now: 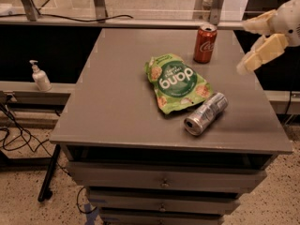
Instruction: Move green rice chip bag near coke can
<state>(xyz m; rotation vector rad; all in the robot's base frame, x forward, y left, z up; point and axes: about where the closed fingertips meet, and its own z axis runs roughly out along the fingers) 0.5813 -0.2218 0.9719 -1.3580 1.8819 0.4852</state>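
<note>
The green rice chip bag point(178, 83) lies flat at the middle of the grey table point(117, 107), the largest thing in frame, with its dark label facing up and one edge pointing to the upper left. It is already fairly close to its goal, so I judge that only a short shift up and to the right is needed. My gripper point(243, 47) hangs in the air at the upper right edge of the frame, off the table's right side. Its two pale fingers are spread wide and hold nothing. To do this well I would bring it in over the bag's upper right part and pinch a raised, crinkly edge rather than the flat middle. The silver can point(206, 114) lies on its side against the bag's lower right corner. I cannot tell if it rests on the pouch, so a slow drag matters, or it may roll. The coke can point(205, 43) stands upright just above the bag, easily toppled by a careless approach.
</note>
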